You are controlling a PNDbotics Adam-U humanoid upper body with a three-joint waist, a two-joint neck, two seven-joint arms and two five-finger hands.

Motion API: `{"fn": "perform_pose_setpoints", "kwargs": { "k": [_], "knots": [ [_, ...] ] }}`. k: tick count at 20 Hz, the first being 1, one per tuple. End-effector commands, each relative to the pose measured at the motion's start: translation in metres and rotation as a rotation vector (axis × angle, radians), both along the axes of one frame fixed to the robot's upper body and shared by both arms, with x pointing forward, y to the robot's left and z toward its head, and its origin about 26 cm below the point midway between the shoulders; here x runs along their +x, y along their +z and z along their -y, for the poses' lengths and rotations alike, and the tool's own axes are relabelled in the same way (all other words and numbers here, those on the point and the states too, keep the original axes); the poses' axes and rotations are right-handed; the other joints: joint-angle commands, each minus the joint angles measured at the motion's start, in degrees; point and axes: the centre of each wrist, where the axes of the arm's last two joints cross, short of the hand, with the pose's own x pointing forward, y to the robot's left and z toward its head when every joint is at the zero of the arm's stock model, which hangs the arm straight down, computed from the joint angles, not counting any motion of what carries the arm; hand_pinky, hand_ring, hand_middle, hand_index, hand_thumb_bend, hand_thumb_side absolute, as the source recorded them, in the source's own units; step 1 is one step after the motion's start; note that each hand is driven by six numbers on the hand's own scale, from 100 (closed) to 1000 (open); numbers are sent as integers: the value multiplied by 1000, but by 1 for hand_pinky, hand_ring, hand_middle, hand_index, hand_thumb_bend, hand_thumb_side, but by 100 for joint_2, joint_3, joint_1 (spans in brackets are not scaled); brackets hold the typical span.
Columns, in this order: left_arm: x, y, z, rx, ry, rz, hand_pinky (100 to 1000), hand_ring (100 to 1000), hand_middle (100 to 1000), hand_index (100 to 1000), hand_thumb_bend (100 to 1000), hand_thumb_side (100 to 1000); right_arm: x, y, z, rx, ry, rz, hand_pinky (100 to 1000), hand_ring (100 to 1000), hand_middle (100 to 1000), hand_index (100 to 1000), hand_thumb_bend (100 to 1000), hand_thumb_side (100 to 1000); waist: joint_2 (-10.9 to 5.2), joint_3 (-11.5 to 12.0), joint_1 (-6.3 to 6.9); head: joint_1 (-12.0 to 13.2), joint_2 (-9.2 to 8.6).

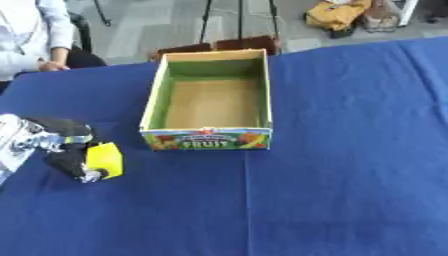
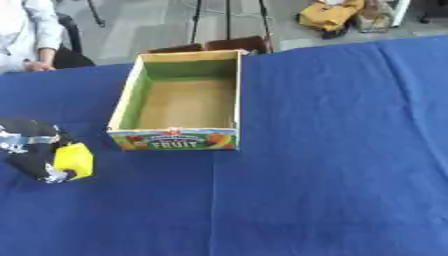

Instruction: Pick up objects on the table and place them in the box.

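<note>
Now: yellow block in the left hand

At nine o'clock the left hand [image 1: 66, 150] had its black fingers curled round a yellow block [image 1: 104, 159], just above the blue table [image 1: 350, 175]. The box [image 1: 210, 139] stood open at twelve o'clock, well apart from the hand.

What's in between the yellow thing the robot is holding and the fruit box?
Nothing but bare blue tablecloth lies between the yellow block in the left hand and the box. The left eye view shows that gap best.
</note>
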Motion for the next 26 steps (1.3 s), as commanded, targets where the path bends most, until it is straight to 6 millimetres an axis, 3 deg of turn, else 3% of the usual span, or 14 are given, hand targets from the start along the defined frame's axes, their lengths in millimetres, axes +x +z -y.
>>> {"fn": "perform_pose_setpoints", "kwargs": {
  "k": [1, 4, 5, 6, 15, 26],
  "knots": [
    [-2, 13, -5, 14, 5, 64, 417, 656, 619, 778, 192, 662, -4, 9, 0, -9, 2, 30, 682, 770, 621, 786, 252, 1000, 6, 12, 23, 12, -87],
    [-2, 12, -4, -4, 1, 104, 393, 634, 600, 757, 164, 650, -4, 9, 1, -7, 0, 30, 683, 770, 621, 786, 254, 1000, 15, 11, 23, 9, -96],
    [-2, 14, -4, -16, 1, 129, 318, 579, 544, 690, 122, 617, -4, 9, 1, -6, -1, 29, 684, 771, 620, 786, 254, 1000, 16, 11, 24, 5, -101],
    [-2, 14, -4, -30, 2, 153, 305, 570, 536, 681, 100, 614, -4, 8, 1, -5, -2, 28, 684, 771, 620, 786, 256, 1000, 17, 11, 25, 3, -105],
    [-7, 27, -4, -91, 11, 240, 264, 542, 510, 656, 100, 600, -4, 8, 2, -3, -8, 22, 685, 770, 620, 785, 243, 1000, -37, 13, 58, -25, -96],
    [-35, 94, 9, -156, -48, 449, 234, 528, 497, 647, 100, 621, -5, 6, 3, -5, -14, 11, 684, 769, 621, 785, 222, 1000, -187, 17, 147, -87, -70]
  ]
}}
